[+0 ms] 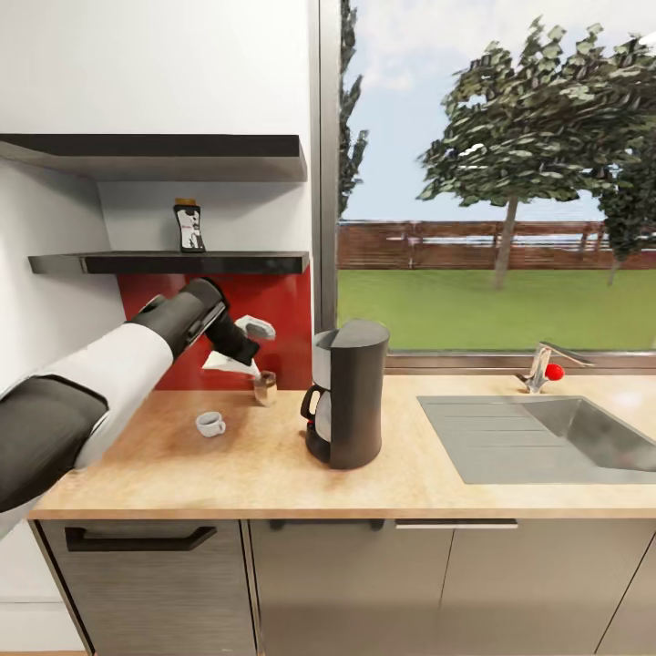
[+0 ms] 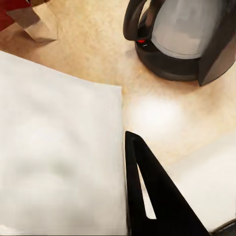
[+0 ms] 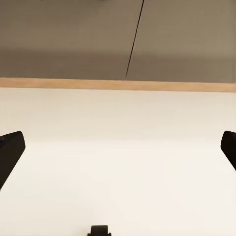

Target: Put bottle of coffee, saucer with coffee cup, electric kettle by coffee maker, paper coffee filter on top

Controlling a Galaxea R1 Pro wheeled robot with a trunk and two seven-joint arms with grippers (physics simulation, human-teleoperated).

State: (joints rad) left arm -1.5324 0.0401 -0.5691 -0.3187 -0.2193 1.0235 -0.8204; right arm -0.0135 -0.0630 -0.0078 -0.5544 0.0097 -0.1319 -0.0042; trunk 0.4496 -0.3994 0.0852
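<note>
My left gripper [image 1: 239, 355] hangs above the kitchen countertop [image 1: 273, 474], shut on the white paper coffee filter [image 1: 224, 363], left of the coffee maker [image 1: 351, 392]. In the left wrist view the filter [image 2: 59, 157] lies against one black finger [image 2: 152, 191], with the coffee maker's carafe [image 2: 184, 34] beyond. The coffee cup [image 1: 210, 424] stands on the counter below my left forearm. The bottle of coffee [image 1: 189, 226] stands on the kitchen shelf [image 1: 173, 263]. My right gripper [image 3: 118, 147] is open and holds nothing, facing pale floor and grey cabinet fronts. The saucer and electric kettle are out of view.
A small see-through object [image 1: 265, 387] stands by the red backsplash, between the filter and the coffee maker. A steel sink [image 1: 547, 437] with a faucet [image 1: 545, 364] takes up the counter's right part. A second black shelf [image 1: 164, 150] hangs above. A window runs behind the counter.
</note>
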